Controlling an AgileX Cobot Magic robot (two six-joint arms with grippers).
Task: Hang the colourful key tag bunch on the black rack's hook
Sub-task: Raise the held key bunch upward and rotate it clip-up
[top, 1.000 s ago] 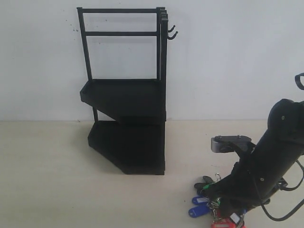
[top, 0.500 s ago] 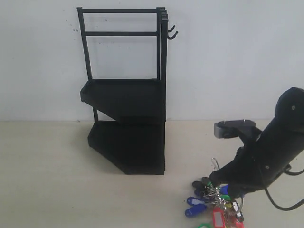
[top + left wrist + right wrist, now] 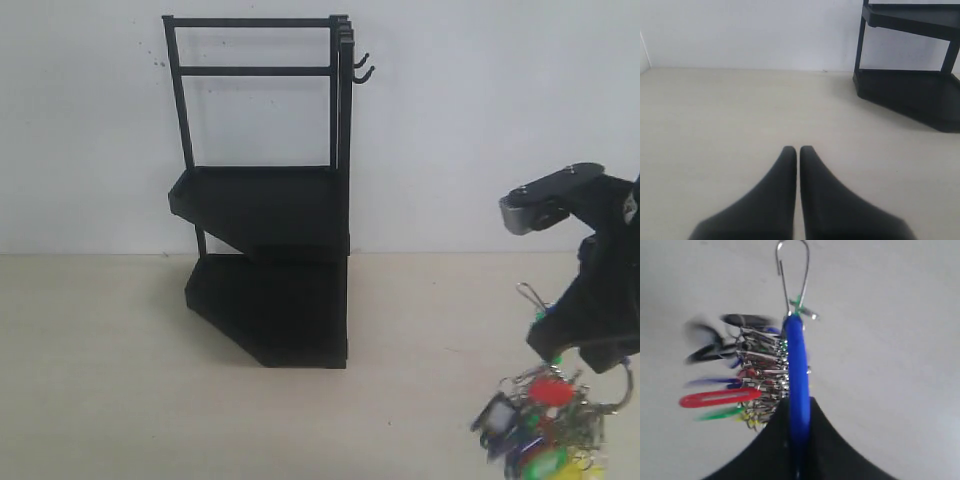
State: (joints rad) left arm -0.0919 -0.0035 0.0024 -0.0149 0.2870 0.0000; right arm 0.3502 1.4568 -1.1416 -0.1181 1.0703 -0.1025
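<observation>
Done: right gripper (image 3: 797, 404) clenches colourful key tag bunch (image 3: 540, 428), dangling beneath.
Remaining: hook (image 3: 364, 72) of black rack (image 3: 265, 200), well apart.

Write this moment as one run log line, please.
right gripper: shut on colourful key tag bunch, hanging below it | left gripper: shut, empty | black rack hooks: bare
</observation>
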